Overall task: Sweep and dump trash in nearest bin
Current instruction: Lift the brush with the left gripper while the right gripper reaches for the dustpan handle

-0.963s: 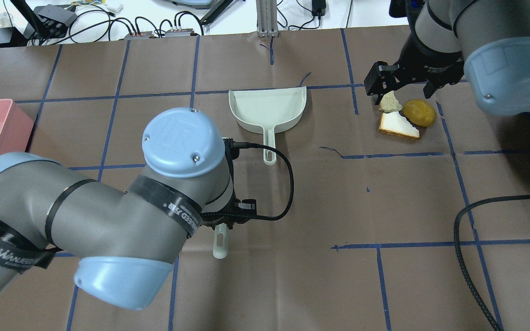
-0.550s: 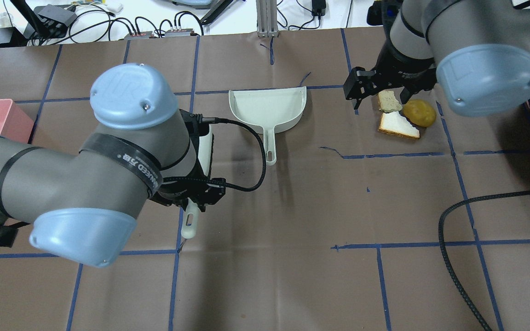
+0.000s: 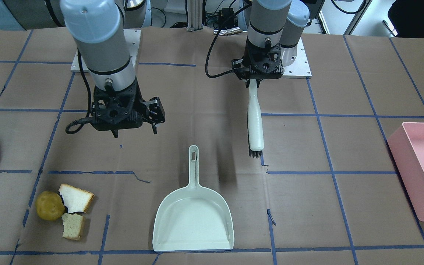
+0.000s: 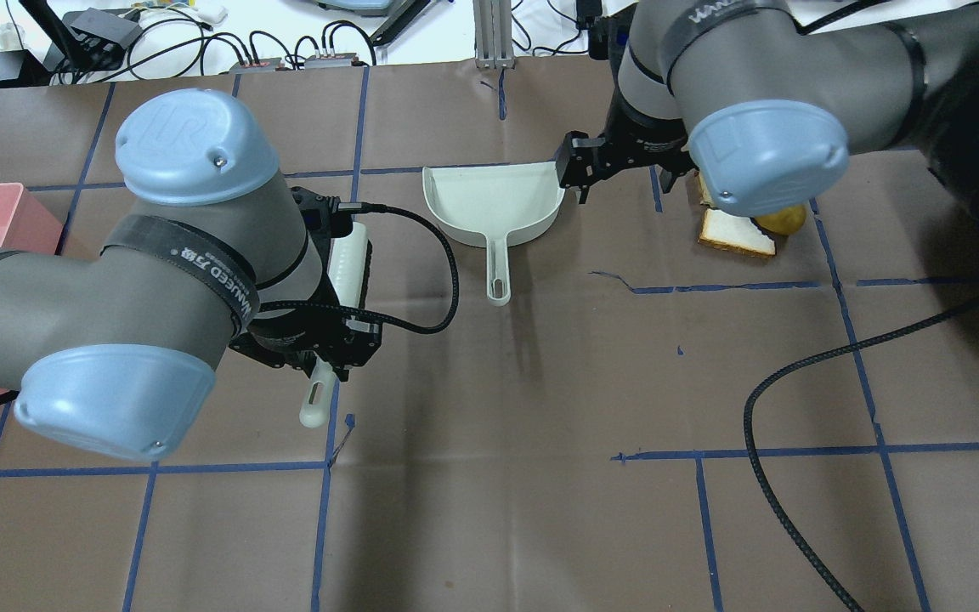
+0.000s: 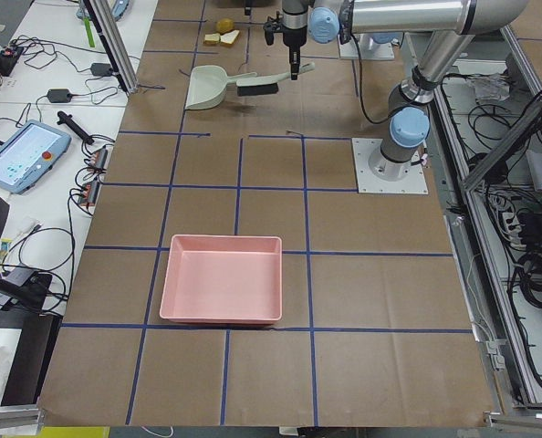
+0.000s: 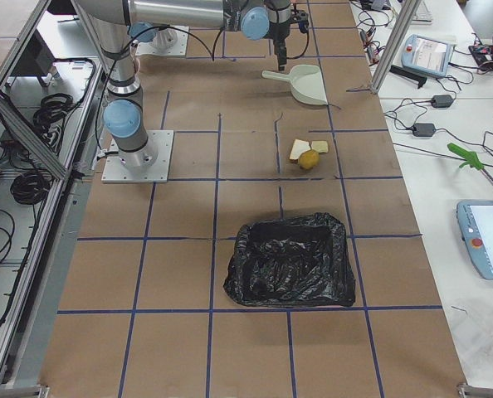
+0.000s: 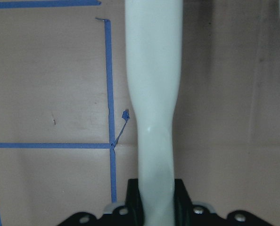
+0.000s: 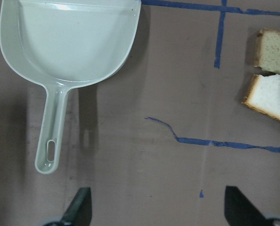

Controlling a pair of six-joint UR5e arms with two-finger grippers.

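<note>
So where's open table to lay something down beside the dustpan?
Widest bare paper lies between the pale green plastic dustpan and the pink rectangular tray. A narrower strip separates the dustpan from the torn bread slices and round yellow-brown lump, which sit bunched together. The white brush hangs near the dustpan's handle.

A robot lab: a taped-grid table [image 5: 362, 301], a control tablet [image 5: 23, 155] at nine o'clock, tangled cables [image 5: 531, 265] at three o'clock.
</note>
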